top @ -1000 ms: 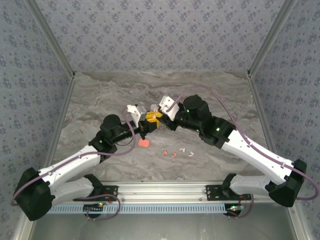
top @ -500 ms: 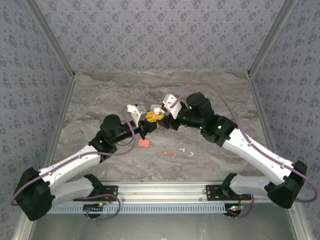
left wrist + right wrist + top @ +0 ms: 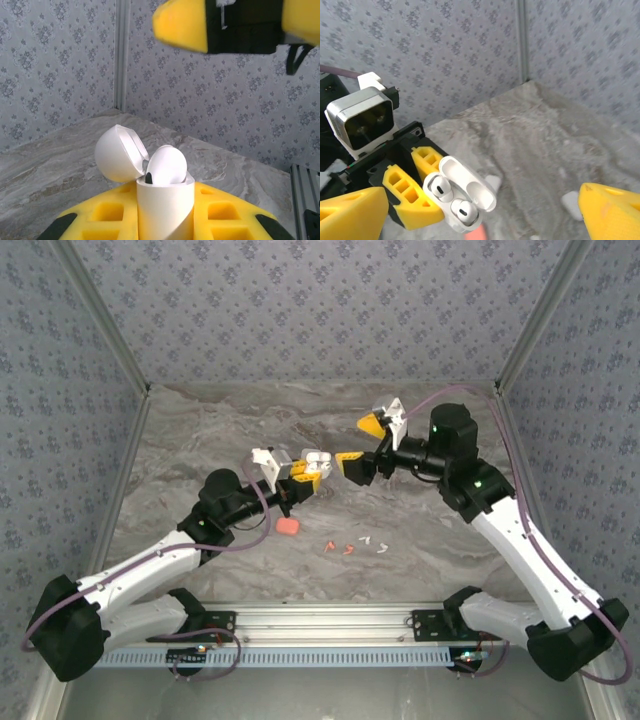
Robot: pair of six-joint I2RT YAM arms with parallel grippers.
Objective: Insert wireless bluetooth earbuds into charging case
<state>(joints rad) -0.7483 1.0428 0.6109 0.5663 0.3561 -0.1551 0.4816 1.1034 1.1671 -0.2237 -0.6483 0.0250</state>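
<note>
Now the left arm [image 3: 150,565] reaches from its base at the near left toward the table's middle with its forearm low. The left gripper [image 3: 306,468] pinches the white charging case [image 3: 316,458] between yellow fingers [image 3: 95,220], and the case's lid is hinged open. Two white earbuds [image 3: 462,210] sit in its wells. The right arm [image 3: 510,530] stands with its elbow raised high near the right wall and its wrist turned back toward the centre. The right gripper [image 3: 360,440] is spread wide just beside the case, apart from it. Loose earbuds [image 3: 348,548], white and orange-red, lie on the marble table [image 3: 200,430] near a small red object [image 3: 288,526].
</note>
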